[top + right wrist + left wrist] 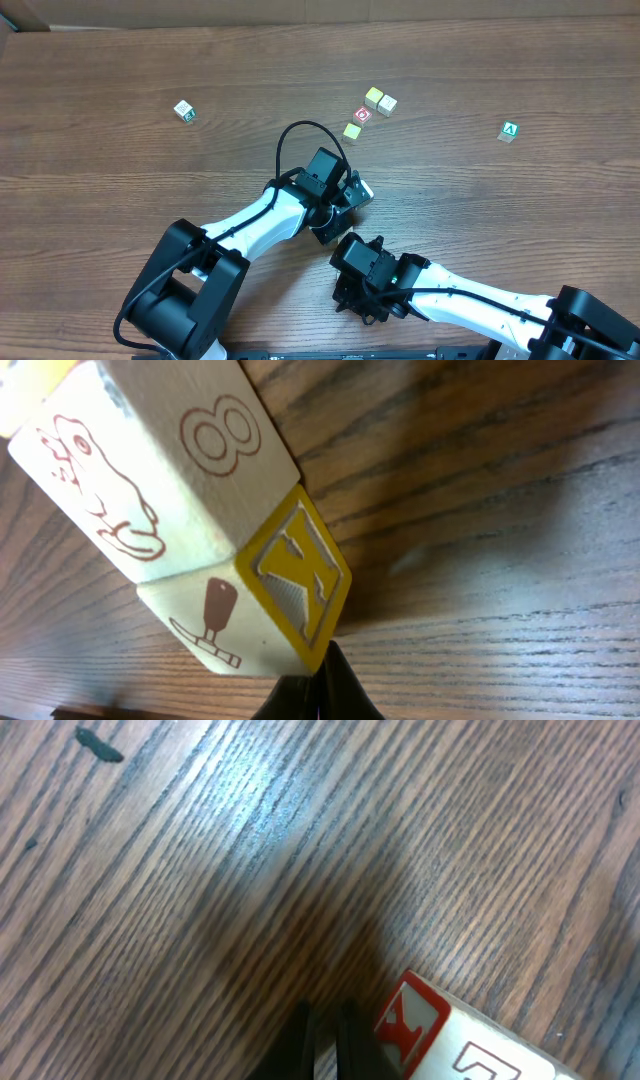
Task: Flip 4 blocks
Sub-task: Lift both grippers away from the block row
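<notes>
Blocks (374, 96) clustered far-centre on table (120, 60). L end effector (322, 1035) pinched shut, red-letter block (412, 1020) just right of it. R end effector (318, 695) also shut, tip near yellow-face block (295, 585), which touches cream "8" block (190, 470).

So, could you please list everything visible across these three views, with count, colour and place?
table: one, brown wood, under everything.
cube pair: two, one yellow-topped, one cream, side by side, beyond the arms.
ringed cube: one, red with white ring, beside that pair.
yellow cube: one, yellowish top, next to the ringed cube.
lone white cube: one, white with green marks, overhead view's left.
A cube: one, green, overhead view's right.
red-sided cube: one, red and white, beside the left end effector.
K cube: one, yellow K face, before the right end effector.
8 cube: one, cream, touching the K cube; both may repeat cubes above.
left end effector: one, black, shut.
right end effector: one, black, shut.
</notes>
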### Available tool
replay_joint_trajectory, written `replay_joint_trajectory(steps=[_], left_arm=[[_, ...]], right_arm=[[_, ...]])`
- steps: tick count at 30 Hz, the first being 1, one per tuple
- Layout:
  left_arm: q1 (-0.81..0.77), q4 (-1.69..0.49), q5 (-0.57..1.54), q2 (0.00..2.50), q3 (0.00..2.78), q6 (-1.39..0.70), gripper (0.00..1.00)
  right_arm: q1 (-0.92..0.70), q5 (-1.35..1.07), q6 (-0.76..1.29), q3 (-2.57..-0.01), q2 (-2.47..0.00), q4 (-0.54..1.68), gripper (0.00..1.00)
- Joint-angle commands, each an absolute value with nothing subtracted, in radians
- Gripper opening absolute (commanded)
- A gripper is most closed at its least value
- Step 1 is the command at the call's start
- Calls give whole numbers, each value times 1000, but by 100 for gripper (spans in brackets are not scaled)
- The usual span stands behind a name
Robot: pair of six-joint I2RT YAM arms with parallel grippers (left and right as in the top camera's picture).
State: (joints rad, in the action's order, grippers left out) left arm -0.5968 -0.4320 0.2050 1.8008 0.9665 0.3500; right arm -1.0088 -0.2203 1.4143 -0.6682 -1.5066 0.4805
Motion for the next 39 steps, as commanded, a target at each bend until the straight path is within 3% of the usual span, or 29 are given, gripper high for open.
replay_joint_trajectory(steps=[1, 23, 32, 39], left_arm=[[-574, -440, 171, 1843, 936, 300, 4], [-376, -433, 140, 1843, 937, 92, 4], [-220, -526, 167, 1843, 939, -159, 4], [-153, -642, 354, 1843, 939, -154, 4]], right_arm=[[-1015, -202, 1431, -686, -1506, 480, 4], [-1063, -238, 1546, -686, -1491, 642, 4], [-948, -121, 1534, -686, -1350, 832, 4], [-782, -91, 1359, -688, -1294, 836, 4]])
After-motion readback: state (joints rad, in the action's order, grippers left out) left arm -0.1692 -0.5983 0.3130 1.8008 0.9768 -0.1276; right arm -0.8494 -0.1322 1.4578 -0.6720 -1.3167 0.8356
